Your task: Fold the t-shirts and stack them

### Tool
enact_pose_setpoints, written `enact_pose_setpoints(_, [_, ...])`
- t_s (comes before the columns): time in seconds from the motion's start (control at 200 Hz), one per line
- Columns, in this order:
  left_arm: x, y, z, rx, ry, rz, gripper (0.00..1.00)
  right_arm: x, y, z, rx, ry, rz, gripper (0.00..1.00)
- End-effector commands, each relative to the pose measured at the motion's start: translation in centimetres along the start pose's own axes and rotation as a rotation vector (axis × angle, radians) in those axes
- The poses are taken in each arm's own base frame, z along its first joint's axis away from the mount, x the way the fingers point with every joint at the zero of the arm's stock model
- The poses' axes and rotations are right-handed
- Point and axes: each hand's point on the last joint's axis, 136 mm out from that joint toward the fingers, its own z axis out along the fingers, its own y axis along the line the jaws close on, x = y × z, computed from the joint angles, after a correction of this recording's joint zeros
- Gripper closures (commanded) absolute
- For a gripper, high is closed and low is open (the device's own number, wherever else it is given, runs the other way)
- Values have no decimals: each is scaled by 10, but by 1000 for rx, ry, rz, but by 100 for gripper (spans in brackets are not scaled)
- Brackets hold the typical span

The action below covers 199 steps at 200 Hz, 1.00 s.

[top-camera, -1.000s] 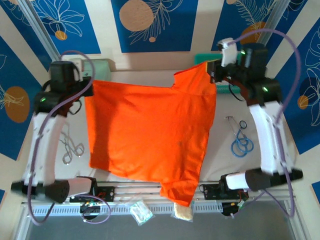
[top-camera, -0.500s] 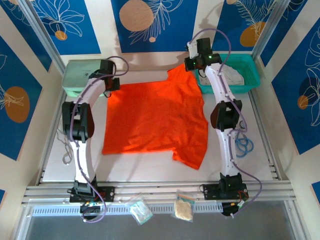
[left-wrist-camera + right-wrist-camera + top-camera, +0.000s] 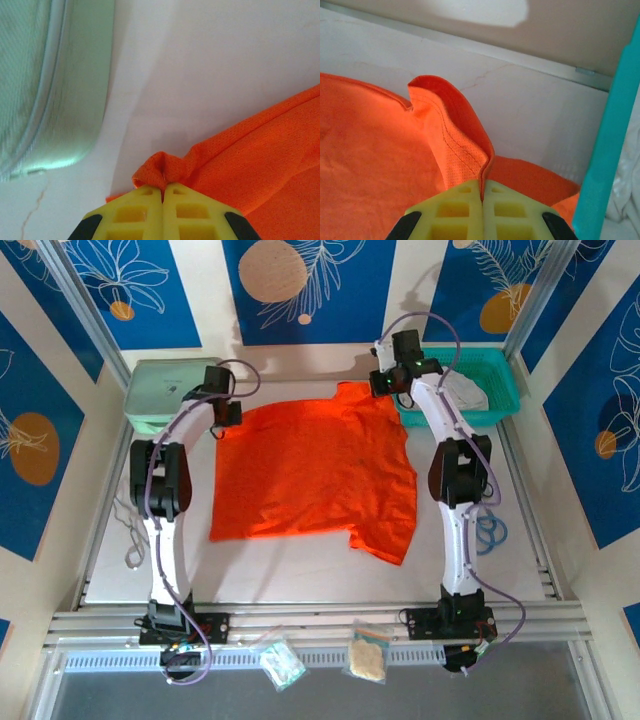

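On the far half of the table (image 3: 300,575), the orange t-shirt (image 3: 310,475) now lies spread almost flat; a second ago I had it hanging in the air. Both arms have stretched out toward the back edge. The left gripper (image 3: 163,189) and right gripper (image 3: 482,185) each stay pinched shut on a far corner of the cloth. I judge the spreading done and folding next.

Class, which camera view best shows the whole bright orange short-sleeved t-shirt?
Top external: the bright orange short-sleeved t-shirt lies spread out, nearly its whole outline visible. Left wrist shows one bunched corner; right wrist, a raised folded edge.
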Motion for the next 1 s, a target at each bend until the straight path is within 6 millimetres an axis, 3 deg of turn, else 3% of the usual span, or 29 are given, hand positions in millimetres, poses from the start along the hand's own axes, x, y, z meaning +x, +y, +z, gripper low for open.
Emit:
enact_pose_setpoints(0.0, [-14, 11, -28, -10, -70, 11, 100, -23, 17, -38, -33, -115, 0, 100])
enact_pose_setpoints(0.17, [1, 14, -33, -17, -61, 18, 100, 1, 26, -56, -55, -117, 35, 100])
enact_pose_setpoints(0.395, [18, 17, -32, -23, -42, 13, 100, 52, 35, -61, -58, -75, 79, 100])
enact_pose_setpoints(0.776, [57, 28, -18, -76, 13, -9, 100, 145, 22, -42, 9, 63, 209, 100])
enact_pose_setpoints(0.991, [63, 38, -18, -130, 22, 0, 100, 171, 9, -34, 61, 141, 258, 100])
